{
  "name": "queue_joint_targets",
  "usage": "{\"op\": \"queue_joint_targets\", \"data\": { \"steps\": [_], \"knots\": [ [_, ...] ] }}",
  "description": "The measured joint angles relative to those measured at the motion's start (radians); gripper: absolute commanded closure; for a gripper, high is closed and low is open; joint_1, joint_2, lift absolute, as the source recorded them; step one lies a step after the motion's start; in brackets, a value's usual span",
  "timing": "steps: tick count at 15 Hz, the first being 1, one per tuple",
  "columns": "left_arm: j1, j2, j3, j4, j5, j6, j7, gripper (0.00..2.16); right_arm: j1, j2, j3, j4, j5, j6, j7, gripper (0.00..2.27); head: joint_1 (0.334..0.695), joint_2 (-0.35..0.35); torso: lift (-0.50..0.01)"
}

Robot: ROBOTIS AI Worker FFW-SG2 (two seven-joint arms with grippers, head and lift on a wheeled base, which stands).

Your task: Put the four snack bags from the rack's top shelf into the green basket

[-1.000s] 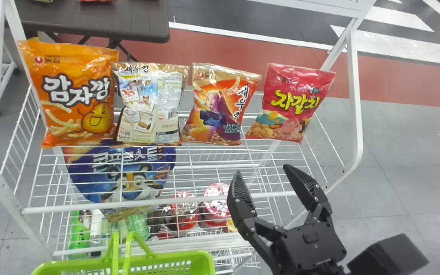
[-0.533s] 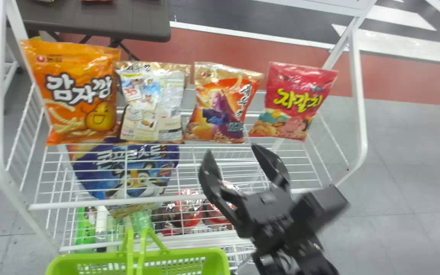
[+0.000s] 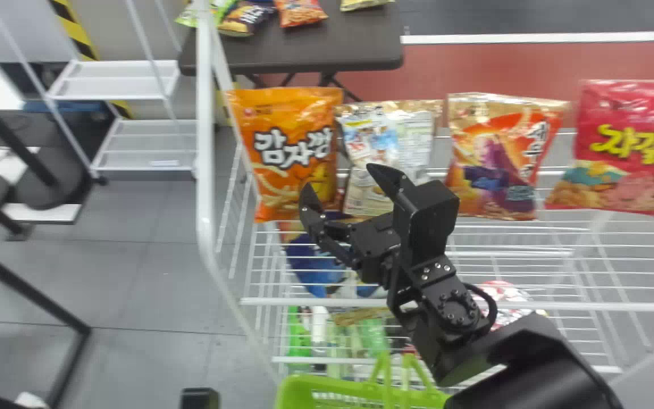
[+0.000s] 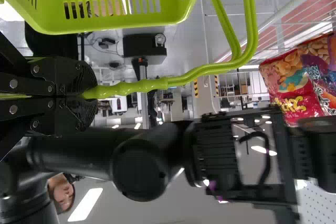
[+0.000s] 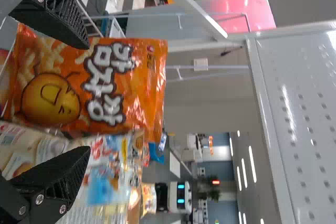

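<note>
Though wrinkled, orange bag (image 3: 287, 142) glossy, right pincer (image 3: 338, 176) agape, left pincer (image 4: 86, 95) round basket handle (image 4: 189, 77).

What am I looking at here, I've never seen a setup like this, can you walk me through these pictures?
This is a two-armed robot, each arm ending in a two-fingered hand. The head view looks forward and down from the robot's head; the two wrist views come from its arms, the left one upside down and the right one turned on its side.

On the top shelf of a white rack stand four snack bags. From the robot's left: an orange bag, a pale bag, a gold-and-orange bag and a red bag.

The right hand is open and empty, in front of the orange and pale bags. The left hand is closed on the handle of the green basket. Behind the rack, a dark table holds more packs.
</note>
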Motion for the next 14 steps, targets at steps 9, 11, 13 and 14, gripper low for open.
{"op": "queue_joint_targets", "data": {
  "steps": [9, 11, 13, 14],
  "knots": [
    [0.001, 0.014, 0.007, 0.019, -0.002, -0.001, -0.034, 2.15, -0.324, 0.002, 0.076, 0.411, 0.000, -0.021, -0.008, 0.21, 0.695, 0.211, 0.000],
    [-0.010, 0.014, 0.008, 0.032, -0.002, -0.004, -0.032, 2.15, -0.385, 0.002, 0.076, 0.493, -0.014, -0.052, 0.003, 0.36, 0.695, 0.196, 0.000],
    [-0.022, 0.014, 0.007, 0.044, -0.002, -0.006, -0.031, 2.15, -0.421, 0.002, 0.076, 0.536, -0.017, -0.075, 0.015, 1.26, 0.695, 0.189, 0.000],
    [-0.029, 0.014, 0.007, 0.050, -0.002, -0.006, -0.030, 2.15, -0.435, 0.002, 0.076, 0.548, -0.017, -0.076, 0.028, 1.92, 0.695, 0.188, 0.000]
  ]
}}
